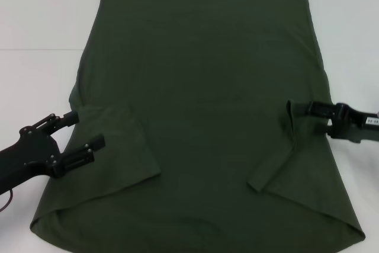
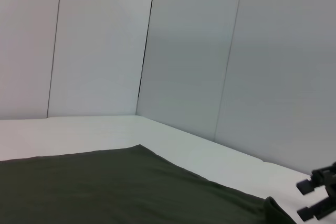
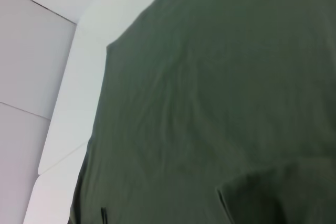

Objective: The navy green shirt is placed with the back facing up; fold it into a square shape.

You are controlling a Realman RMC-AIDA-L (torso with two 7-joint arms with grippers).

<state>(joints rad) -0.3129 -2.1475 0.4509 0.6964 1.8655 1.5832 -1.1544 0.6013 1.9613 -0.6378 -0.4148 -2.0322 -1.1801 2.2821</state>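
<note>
A navy green shirt (image 1: pixel 207 99) lay spread flat on a white tabletop (image 1: pixel 35 22), both sleeves folded inward over its body. The left gripper (image 1: pixel 83 131) sat at the shirt's left edge, fingers spread wide and holding nothing. The right gripper (image 1: pixel 302 114) sat at the shirt's right edge, its fingers open and holding nothing.

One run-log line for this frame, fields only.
shirt: flat on table, both sleeves folded inward | left gripper: open at left sleeve | right gripper: at right sleeve edge
</note>
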